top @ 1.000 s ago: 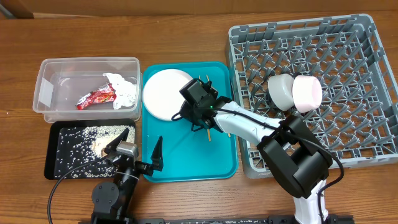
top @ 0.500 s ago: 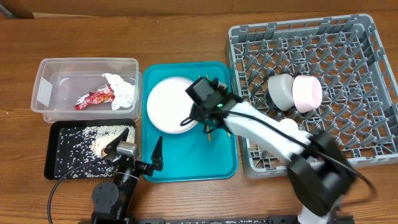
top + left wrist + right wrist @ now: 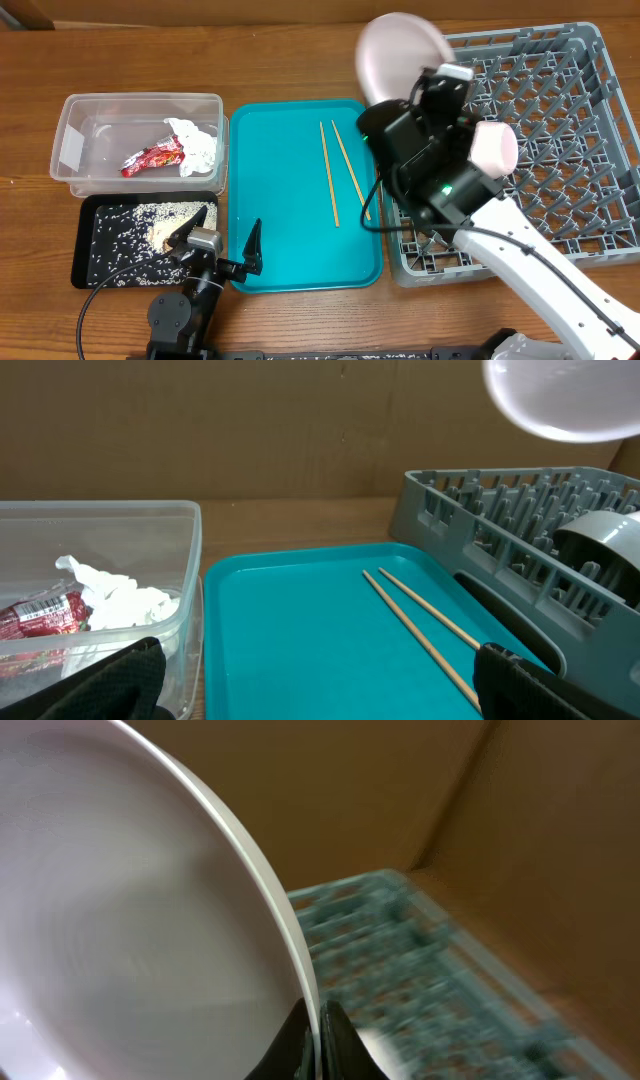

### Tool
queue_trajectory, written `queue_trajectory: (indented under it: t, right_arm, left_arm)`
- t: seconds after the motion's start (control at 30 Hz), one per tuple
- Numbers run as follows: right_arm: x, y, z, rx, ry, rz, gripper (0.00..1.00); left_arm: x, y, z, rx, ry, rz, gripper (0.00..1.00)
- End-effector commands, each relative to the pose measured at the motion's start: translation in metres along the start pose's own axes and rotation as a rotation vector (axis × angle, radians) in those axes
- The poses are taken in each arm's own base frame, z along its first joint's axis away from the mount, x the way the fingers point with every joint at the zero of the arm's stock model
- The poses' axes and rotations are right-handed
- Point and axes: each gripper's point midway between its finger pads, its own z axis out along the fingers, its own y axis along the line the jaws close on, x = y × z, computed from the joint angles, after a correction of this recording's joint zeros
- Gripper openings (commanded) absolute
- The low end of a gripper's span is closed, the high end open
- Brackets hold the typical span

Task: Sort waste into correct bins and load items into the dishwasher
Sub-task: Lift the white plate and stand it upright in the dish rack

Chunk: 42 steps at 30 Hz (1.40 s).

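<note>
Wooden table [image 3: 300, 50]: mid-brown, grain running left to right, slight sheen. Along its far edge stands a plain brown board wall [image 3: 250, 430], cardboard-like, with faint vertical seams right of centre. The right wrist view shows similar brown panels [image 3: 400, 780] meeting at an angled seam, blurred. Pale tan patch [image 3: 20, 12] at the far-left corner, can't tell what. Light is even, shadows soft.

you're at what looks like a robot test bench set up as a mock dish-clearing station: a bare wooden table [image 3: 200, 50] backed by plain cardboard sheets [image 3: 200, 430], with a canteen-style grey dish rack [image 3: 590, 130], a teal serving tray [image 3: 290, 220], a clear tub [image 3: 75, 140] and a black tray [image 3: 78, 240] laid side by side.
</note>
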Motion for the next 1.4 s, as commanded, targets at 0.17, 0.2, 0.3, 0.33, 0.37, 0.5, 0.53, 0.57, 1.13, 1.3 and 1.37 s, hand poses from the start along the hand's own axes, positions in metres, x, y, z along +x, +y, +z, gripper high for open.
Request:
queue_trajectory:
  t: [0.17,0.2,0.3,0.33,0.37,0.5,0.53,0.57,1.13,1.3,1.37]
  right_arm:
    - [0.018,-0.043,0.075,0.272,0.074,-0.150,0.04]
    - [0.026,-0.037,0.081,0.275,0.087,-0.170,0.04]
    - [0.037,-0.020,0.089,0.267,0.098,-0.227,0.04]
    - [0.041,-0.015,0.090,0.262,0.101,-0.242,0.04]
    - [0.044,-0.010,0.092,0.260,0.102,-0.256,0.04]
    - [0.063,0.006,0.104,0.260,0.120,-0.298,0.04]
    - [0.068,0.010,0.107,0.257,0.127,-0.309,0.04]
    - [0.072,0.013,0.108,0.249,0.134,-0.315,0.04]
    - [0.055,0.060,0.090,0.118,0.053,-0.378,0.04]
    - [0.061,0.066,0.091,0.080,0.072,-0.393,0.04]
    - [0.069,0.071,0.091,0.043,0.095,-0.405,0.04]
  left_arm:
    - [-0.001,-0.001,0.000,0.006,-0.007,-0.010,1.00]
    - [-0.001,-0.001,0.000,0.006,-0.007,-0.010,1.00]
    - [-0.001,-0.001,0.000,0.006,-0.007,-0.010,1.00]
    - [-0.001,-0.001,0.000,0.006,-0.007,-0.010,1.00]
    - [-0.001,-0.001,0.000,0.006,-0.007,-0.010,1.00]
    - [-0.001,-0.001,0.000,0.006,-0.007,-0.010,1.00]
    - [-0.001,-0.001,0.000,0.006,-0.007,-0.010,1.00]
    - [-0.001,-0.001,0.000,0.006,-0.007,-0.010,1.00]
    - [-0.001,-0.001,0.000,0.006,-0.007,-0.010,1.00]
    - [-0.001,-0.001,0.000,0.006,-0.007,-0.010,1.00]
    - [-0.001,-0.001,0.000,0.006,-0.007,-0.010,1.00]
